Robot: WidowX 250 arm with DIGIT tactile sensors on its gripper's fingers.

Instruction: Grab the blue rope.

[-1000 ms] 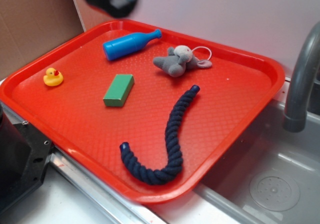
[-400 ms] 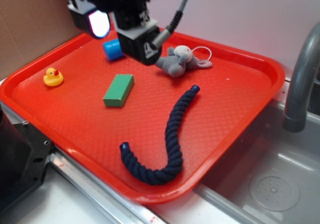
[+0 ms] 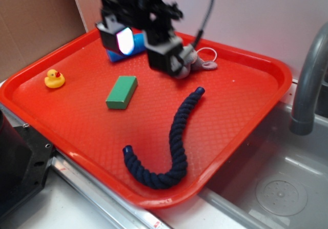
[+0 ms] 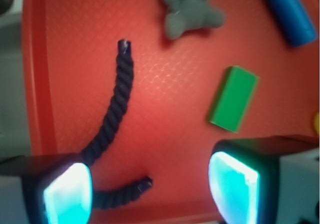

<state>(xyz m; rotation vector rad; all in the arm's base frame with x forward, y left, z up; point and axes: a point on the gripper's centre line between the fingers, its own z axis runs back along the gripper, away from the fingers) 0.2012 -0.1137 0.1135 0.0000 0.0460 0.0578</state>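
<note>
We judge the blue rope [image 3: 171,139] to be soft, light and limp: its twisted cotton should give under the pads and not slip, but whatever we do not hold will droop. The straight middle run, away from the bound ends, looks like the best place to pinch it, across its width. It lies in a J on the red tray [image 3: 246,75], toward the tray's 5 o'clock corner. Our gripper [image 4: 150,191] hangs above the tray with fingers spread wide and nothing between them. The tray also holds a grey plush toy [image 4: 187,8], a green block [image 3: 122,91], a blue bottle [image 4: 290,11] and a yellow duck [image 3: 54,79], none touching the rope.
</note>
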